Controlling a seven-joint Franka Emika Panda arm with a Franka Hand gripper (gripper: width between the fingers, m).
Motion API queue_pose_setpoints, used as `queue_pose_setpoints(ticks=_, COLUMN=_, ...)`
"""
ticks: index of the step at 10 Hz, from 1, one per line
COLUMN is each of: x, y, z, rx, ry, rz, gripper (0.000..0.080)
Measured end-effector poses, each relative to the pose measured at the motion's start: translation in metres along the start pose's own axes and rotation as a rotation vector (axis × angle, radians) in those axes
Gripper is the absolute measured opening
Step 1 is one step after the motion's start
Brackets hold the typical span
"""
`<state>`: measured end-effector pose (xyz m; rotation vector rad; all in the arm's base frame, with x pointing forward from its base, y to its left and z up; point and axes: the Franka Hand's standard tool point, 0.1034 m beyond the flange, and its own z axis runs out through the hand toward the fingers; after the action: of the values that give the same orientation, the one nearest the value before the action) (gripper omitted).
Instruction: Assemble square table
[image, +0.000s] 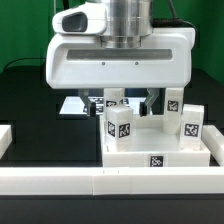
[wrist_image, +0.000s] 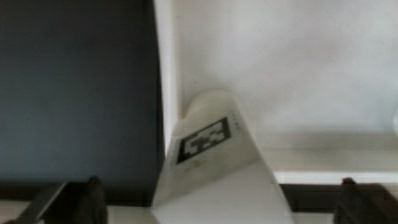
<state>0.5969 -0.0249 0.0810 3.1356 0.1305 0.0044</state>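
Tabletop of the square table lay on the dark worktop, a little short of the long low white border rail that ran across the front of the exterior view, probably so the rail could brace it while legs were fitted. Its raised rim faced the camera, with a tag on the front wall.

Three block legs stood upright on it, each showing tags: one toward the exterior view's left, one toward the exterior view's right, and a third farther back on the right. Whether they were seated fully or only resting there could not be told. A fourth leg stood between the fingers, directly under the gripper.

In the wrist view that leg rose as a tapered white block with its tag facing the lens, and the two dark fingers stood well out to either side of it, apart from its faces. So the fingers were spread wide and gripped nothing. With the leg centred in the gap, the arm seemed either ready to close on it or just clear of it after setting it down; the pictures did not settle which.

The marker board lay behind, partly hidden by the legs and the gripper's fingers.
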Motion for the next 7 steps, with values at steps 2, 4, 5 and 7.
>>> queue_pose_setpoints(ticks=2, x=0.0008, y=0.0010, z=-0.0007, rx=-0.007, ry=-0.001, rz=-0.146, gripper=0.0649)
queue_pose_setpoints(ticks=4, x=0.0004, y=0.0016, z=-0.0006, rx=-0.015, ry=-0.005, rz=-0.220, gripper=0.0649)
queue_pose_setpoints(ticks=5, x=0.0004, y=0.0018, z=-0.0006, rx=-0.015, ry=-0.005, rz=-0.208, gripper=0.0533)
queue_pose_setpoints(ticks=7, x=0.0003, y=0.0019, z=-0.0006, rx=-0.015, ry=-0.004, rz=-0.182, gripper=0.0396)
